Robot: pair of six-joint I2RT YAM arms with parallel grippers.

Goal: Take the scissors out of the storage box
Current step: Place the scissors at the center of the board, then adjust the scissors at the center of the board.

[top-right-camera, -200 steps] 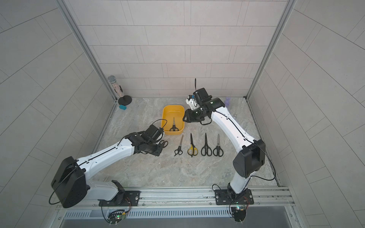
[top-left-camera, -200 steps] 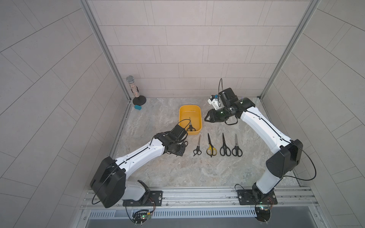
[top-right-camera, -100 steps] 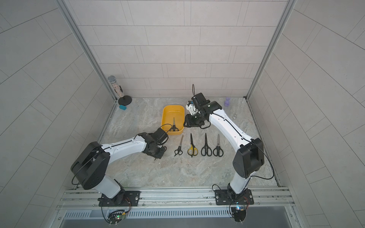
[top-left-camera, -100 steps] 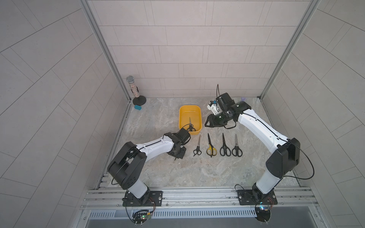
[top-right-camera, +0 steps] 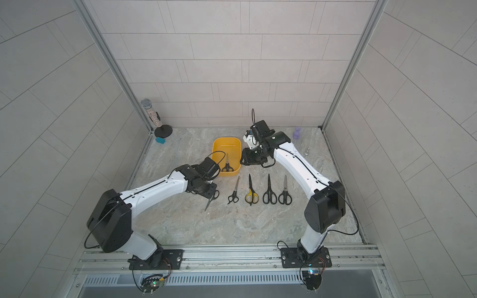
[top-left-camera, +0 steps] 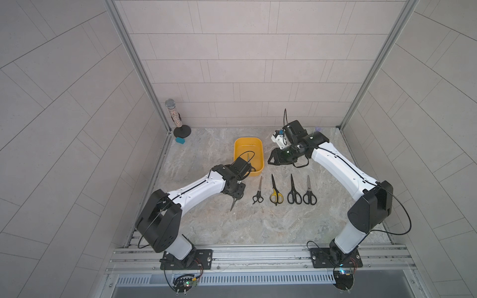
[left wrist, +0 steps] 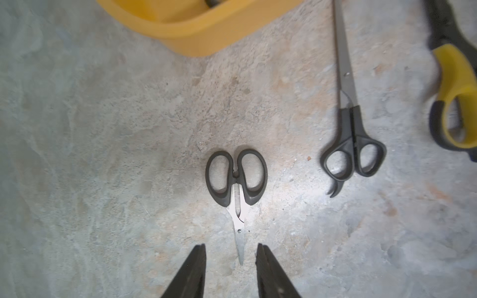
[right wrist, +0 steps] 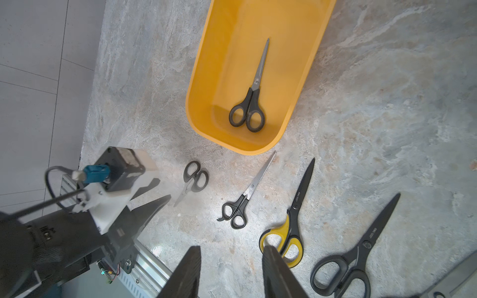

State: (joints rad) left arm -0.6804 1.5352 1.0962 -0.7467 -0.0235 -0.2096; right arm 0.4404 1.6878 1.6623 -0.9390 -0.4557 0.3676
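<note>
Lying in the storage box [right wrist: 284, 64] (blades closed): one black-handled scissors [right wrist: 251, 100].

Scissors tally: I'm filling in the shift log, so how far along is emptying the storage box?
Done: a row of four scissors lies on the table, outside the storage box. In hand: nothing gripped; a fifth small pair lies on the table between the fingers of the open left claw, and the right claw is open and empty. Left: the last pair inside the box.
</note>
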